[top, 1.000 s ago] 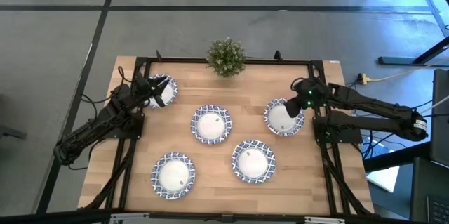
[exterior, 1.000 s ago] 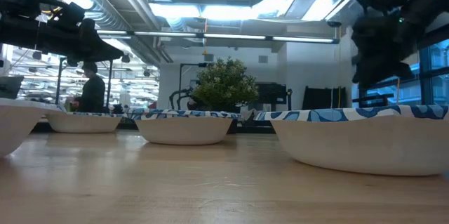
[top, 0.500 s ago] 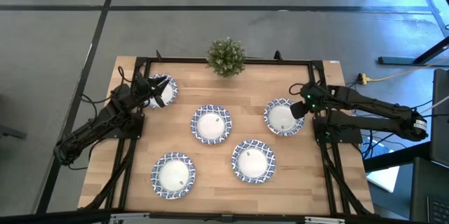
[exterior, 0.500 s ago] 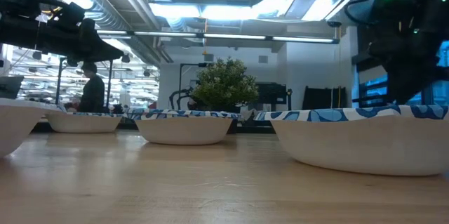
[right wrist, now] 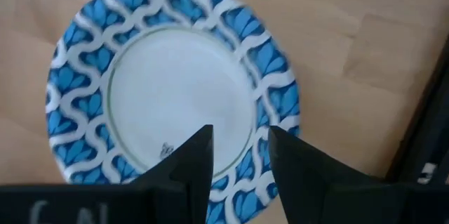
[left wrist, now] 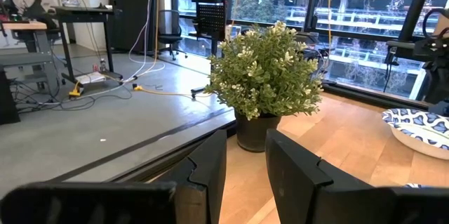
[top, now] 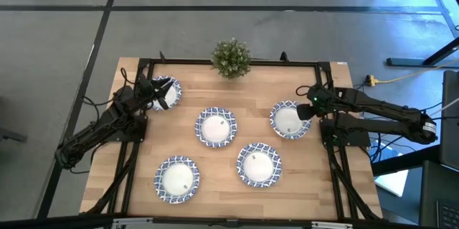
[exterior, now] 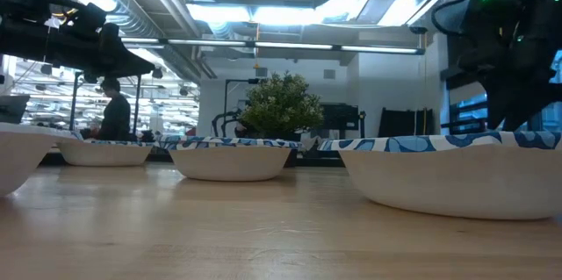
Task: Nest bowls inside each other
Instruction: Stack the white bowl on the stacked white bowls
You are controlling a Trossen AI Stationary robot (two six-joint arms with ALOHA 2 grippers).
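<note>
Five bowls with blue-and-white rims rest on their bases on the wooden table: the far-left bowl (top: 168,93), the middle bowl (top: 216,126), the right bowl (top: 288,120) (right wrist: 168,90), and two near bowls (top: 259,164) (top: 177,179). My right gripper (top: 305,111) (right wrist: 238,155) is open and points down. It stands low over the right bowl's rim on the side toward the table's right edge, one finger over the white inside and one over the rim band. I cannot tell whether it touches. My left gripper (top: 155,90) (left wrist: 245,171) waits, open by a narrow gap, above the far-left bowl.
A small green potted plant (top: 231,58) (left wrist: 266,83) stands at the middle of the table's far edge. Black frame rails (top: 237,62) run along the far edge and both sides. Bare wood lies between the bowls. A person (exterior: 112,109) stands in the room beyond.
My right gripper has come down and moved a little toward the table's near edge, onto the right bowl's rim region. Most of that happened in the first half second. Nothing else has moved.
</note>
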